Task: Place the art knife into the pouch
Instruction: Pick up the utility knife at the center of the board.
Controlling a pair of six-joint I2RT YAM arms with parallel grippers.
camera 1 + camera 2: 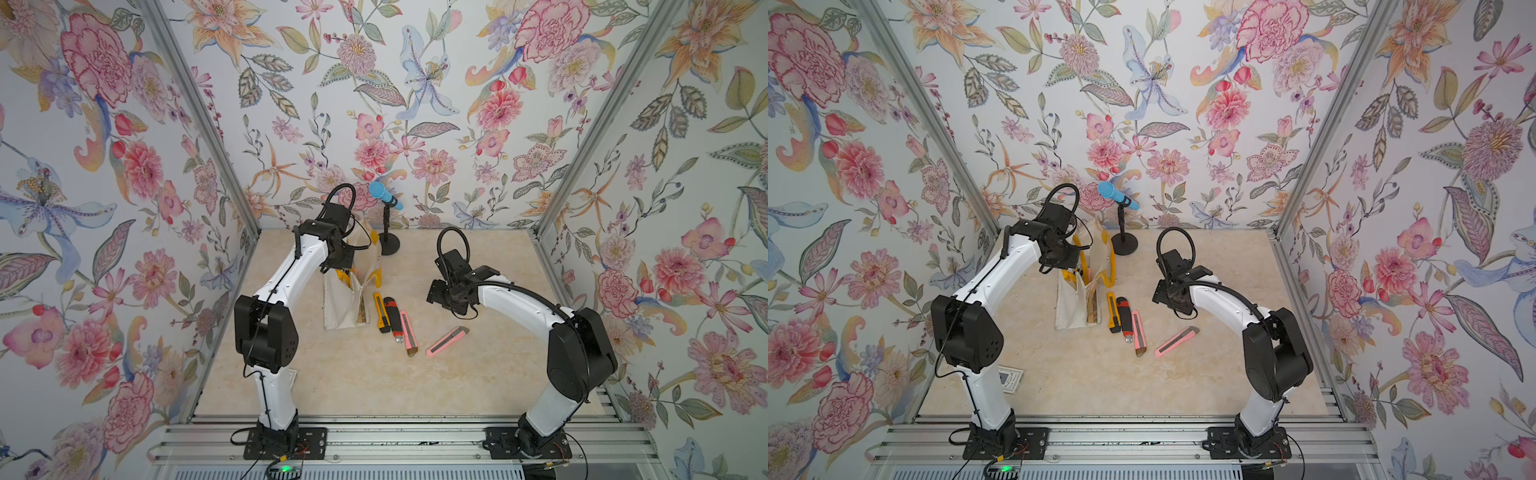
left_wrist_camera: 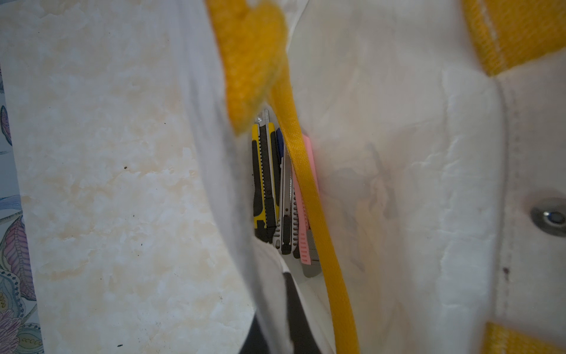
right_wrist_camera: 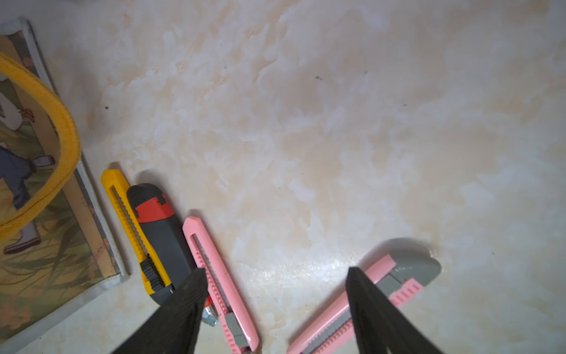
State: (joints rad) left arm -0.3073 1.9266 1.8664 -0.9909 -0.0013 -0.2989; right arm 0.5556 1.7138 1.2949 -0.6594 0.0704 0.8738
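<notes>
right wrist view: our right pincer [image 3: 275, 272] hangs wide, empty, over surface [image 3: 306, 122] btwn pink knife [image 3: 220, 275] & pink-grey knife [image 3: 404, 291], beside pouch [image 3: 61, 245]; could nudge both. left pincer [image 1: 337, 266] pinches pouch rim; slip = mouth collapses.

The stereo head was mounted high above the 6 o'clock edge of the tabletop [image 1: 374, 382], pitched down and facing the back wall [image 1: 374, 104] at 12 o'clock. Both top views covered the whole workspace from afar, with a small sideways offset between them. The left wrist camera sat very close to the pouch [image 2: 398, 153], looking through its open mouth at the stored knives [image 2: 269, 184]; fabric filled most of the frame. The right wrist camera looked steeply down at close range, past the fingers of the right gripper [image 3: 275, 272], onto the tabletop. It shared with both top views the yellow utility knife [image 3: 134, 226], the pink utility knife [image 3: 217, 275] and one pouch corner.
</notes>
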